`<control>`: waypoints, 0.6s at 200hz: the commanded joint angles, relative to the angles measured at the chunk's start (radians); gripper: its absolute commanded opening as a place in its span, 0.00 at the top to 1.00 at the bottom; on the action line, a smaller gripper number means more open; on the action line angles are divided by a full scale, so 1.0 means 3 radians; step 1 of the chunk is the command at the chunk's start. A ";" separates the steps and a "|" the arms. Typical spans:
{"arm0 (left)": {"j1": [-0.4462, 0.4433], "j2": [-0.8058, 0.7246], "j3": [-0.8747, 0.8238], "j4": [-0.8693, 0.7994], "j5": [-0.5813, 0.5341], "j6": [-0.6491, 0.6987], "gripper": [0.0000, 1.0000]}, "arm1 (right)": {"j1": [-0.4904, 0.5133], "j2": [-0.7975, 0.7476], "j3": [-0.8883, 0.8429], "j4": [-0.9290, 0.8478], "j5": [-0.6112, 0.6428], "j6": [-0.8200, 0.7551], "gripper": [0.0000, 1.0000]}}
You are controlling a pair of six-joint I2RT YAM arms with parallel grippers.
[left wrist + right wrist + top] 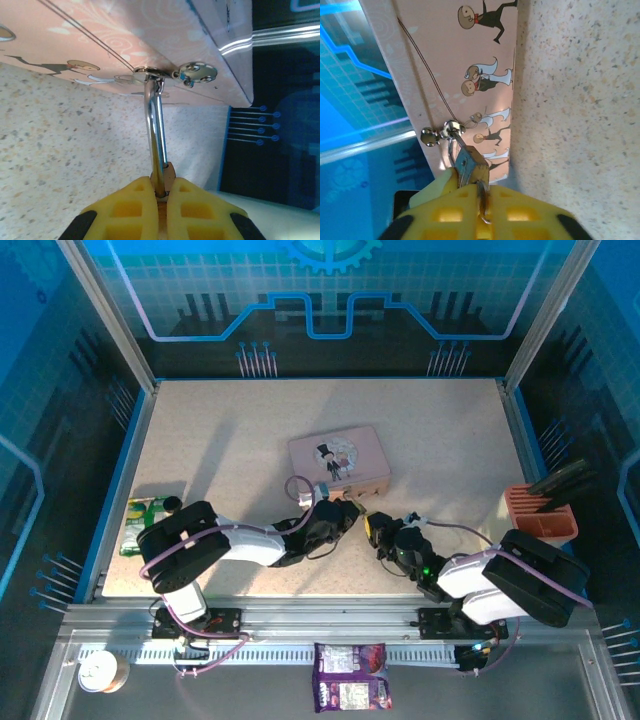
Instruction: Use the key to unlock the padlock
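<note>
Left tool: closed; its yellow fingers pinch the lower end of the padlock's silver shackle, with a bit of brass body showing at the fingertips.
Right tool: yellow fingers close together with a thin metal sliver in the slit between them; I cannot tell whether they pinch it or merely flank it.
Padlock: hangs from the metal loop on the front wall of the pink tin, its shackle threaded through the loop and its body just beyond the right tool's fingertips.
Key: the thin sliver between the right tool's fingers, its tip up against the padlock's body; how deep it sits cannot be told.
Pink tin: lies flat near the middle of the desk, lid up, printed with small cartoon figures in dark suits and a white dress; no lettering large enough to read.
Both tools: meet tip to tip at the tin's near edge in the top view.
Green packet: at the desk's left edge, print too small to read.
Purple packets: on the rail in front of the arm bases, print unreadable.
Orange rack: at the desk's right edge.
</note>
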 commanded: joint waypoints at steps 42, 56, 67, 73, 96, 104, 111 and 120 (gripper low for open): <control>0.0166 -0.0385 0.0105 -0.0668 0.0105 0.0230 1.00 | -0.0283 -0.0536 0.0492 -0.1524 -0.0656 -0.1561 0.55; 0.0216 -0.0403 0.0069 -0.0687 0.0135 0.0219 1.00 | -0.0315 -0.0606 0.0605 -0.1819 -0.0756 -0.1966 0.51; 0.0248 -0.0422 0.0049 -0.0713 0.0161 0.0204 1.00 | -0.0331 -0.0632 0.0697 -0.2031 -0.0837 -0.2325 0.52; 0.0256 -0.0437 0.0047 -0.0753 0.0173 0.0202 1.00 | -0.0327 -0.0645 0.0741 -0.2144 -0.0873 -0.2527 0.52; 0.0307 -0.0544 0.0011 -0.0866 0.0174 0.0218 1.00 | -0.0314 -0.0769 0.0810 -0.2374 -0.0937 -0.3291 0.53; 0.0330 -0.0585 -0.0012 -0.0885 0.0177 0.0224 1.00 | -0.0309 -0.0819 0.0840 -0.2440 -0.0979 -0.3570 0.53; 0.0353 -0.0621 -0.0025 -0.0903 0.0191 0.0225 1.00 | -0.0302 -0.0844 0.0866 -0.2458 -0.1052 -0.3841 0.53; 0.0380 -0.0653 -0.0035 -0.0934 0.0214 0.0230 1.00 | -0.0293 -0.0854 0.0921 -0.2513 -0.1155 -0.4184 0.53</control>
